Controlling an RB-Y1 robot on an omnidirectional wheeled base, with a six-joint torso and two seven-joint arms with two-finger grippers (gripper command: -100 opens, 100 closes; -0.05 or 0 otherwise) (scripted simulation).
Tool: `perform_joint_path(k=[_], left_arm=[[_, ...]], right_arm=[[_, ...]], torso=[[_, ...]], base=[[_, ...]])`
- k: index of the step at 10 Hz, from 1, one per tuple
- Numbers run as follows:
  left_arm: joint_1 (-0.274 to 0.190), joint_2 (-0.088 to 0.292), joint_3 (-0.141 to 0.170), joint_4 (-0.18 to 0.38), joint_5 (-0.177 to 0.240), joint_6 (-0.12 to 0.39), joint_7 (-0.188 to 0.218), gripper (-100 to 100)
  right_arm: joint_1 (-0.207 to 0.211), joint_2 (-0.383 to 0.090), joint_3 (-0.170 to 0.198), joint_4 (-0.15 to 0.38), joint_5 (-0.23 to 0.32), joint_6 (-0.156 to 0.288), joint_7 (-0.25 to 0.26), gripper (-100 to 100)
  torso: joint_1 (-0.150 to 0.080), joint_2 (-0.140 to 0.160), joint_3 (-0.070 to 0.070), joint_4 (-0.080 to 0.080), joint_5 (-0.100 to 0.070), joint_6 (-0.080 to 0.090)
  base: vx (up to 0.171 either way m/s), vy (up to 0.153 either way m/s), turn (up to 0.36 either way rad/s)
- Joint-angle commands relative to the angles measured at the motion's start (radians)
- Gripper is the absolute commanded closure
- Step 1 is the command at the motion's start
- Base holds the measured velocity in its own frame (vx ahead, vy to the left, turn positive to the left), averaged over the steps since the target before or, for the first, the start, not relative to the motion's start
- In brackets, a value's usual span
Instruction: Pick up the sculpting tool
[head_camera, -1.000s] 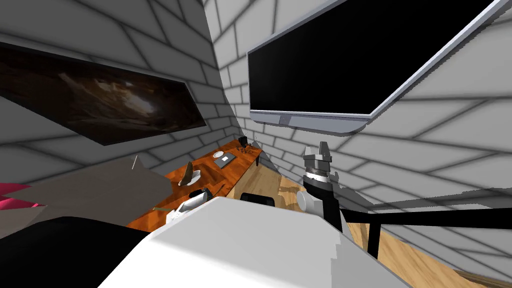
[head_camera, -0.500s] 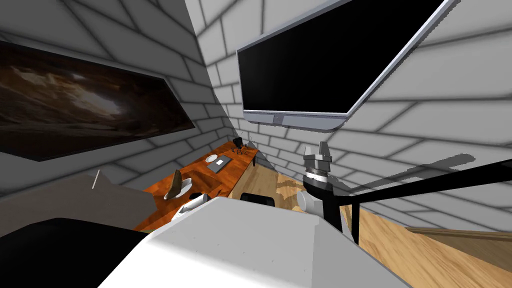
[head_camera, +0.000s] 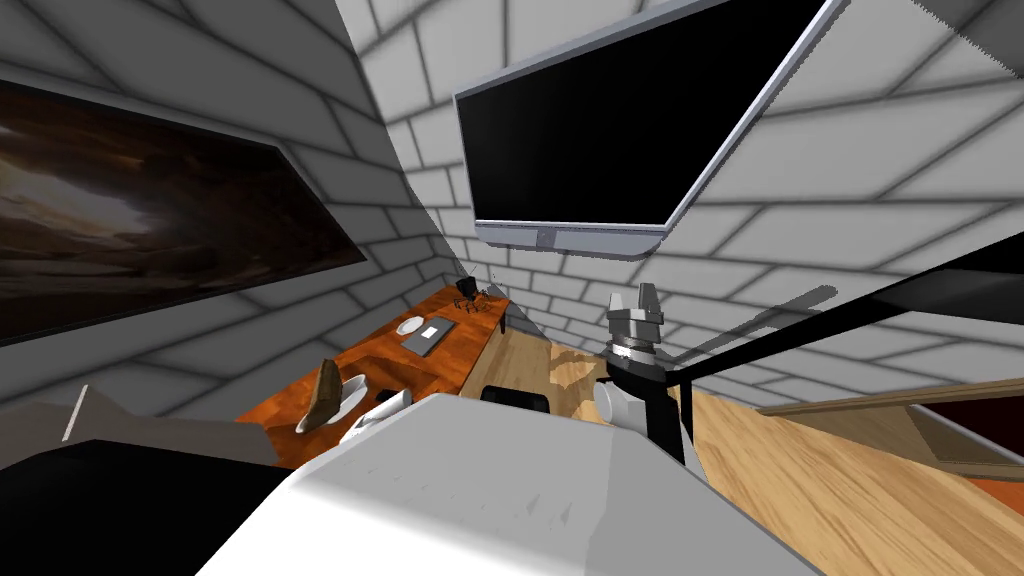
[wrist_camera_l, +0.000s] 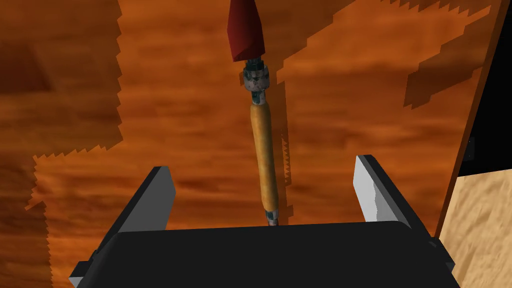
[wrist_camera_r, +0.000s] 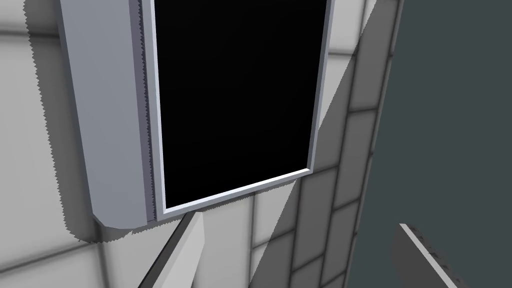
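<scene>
We see uneven light, bright in places, with hard-edged shadows. The sculpting tool (wrist_camera_l: 263, 150) casts a thin jagged shadow on the table (wrist_camera_l: 350, 75); brick walls (head_camera: 850, 180) splay toward our head view's corners.

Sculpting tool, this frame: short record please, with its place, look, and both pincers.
tool: orange handle, grey collar, dark red tip
place: lying on the brown wooden table
left pincer: open, straddling the handle, not touching
right pincer: open, raised, away from the table
grasp: not yet made
</scene>
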Motion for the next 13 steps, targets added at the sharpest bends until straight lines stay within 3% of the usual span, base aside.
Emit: perform_joint_path(k=[1,5,7,8,9,13], left_arm=[[-0.006,0.007,0.000,0.027,0.017,0.048,0.028,-100],[-0.035,0.037,-0.001,0.118,0.062,0.111,0.060,-100],[-0.031,0.036,-0.001,0.110,0.061,0.113,0.060,-100],[-0.032,0.037,-0.001,0.112,0.062,0.114,0.061,0],[-0.036,0.019,-0.006,0.136,0.055,0.079,0.054,-100],[-0.044,-0.016,-0.016,0.183,0.040,0.009,0.040,-100]], right_arm=[[0.000,0.000,0.000,0.000,0.000,0.000,0.000,0],[0.000,0.000,0.000,0.000,0.000,0.000,0.000,0],[0.000,0.000,0.000,0.000,0.000,0.000,0.000,0],[0.000,0.000,0.000,0.000,0.000,0.000,0.000,0],[0.000,0.000,0.000,0.000,0.000,0.000,0.000,0],[0.000,0.000,0.000,0.000,0.000,0.000,0.000,0]], torso=[[0.000,0.000,0.000,0.000,0.000,0.000],[-0.002,0.000,0.000,0.000,0.000,0.000],[-0.002,0.000,0.000,0.000,0.000,-0.001],[-0.004,0.000,0.000,0.000,-0.001,-0.001],[-0.004,0.000,0.000,0.000,-0.001,-0.001],[-0.002,-0.001,-0.001,0.000,0.000,-0.001]], base=[[0.010,0.074,-0.296],[0.008,0.051,-0.165],[0.008,0.027,-0.045],[0.000,0.000,0.000],[0.018,0.035,0.063],[0.029,0.051,0.040]])
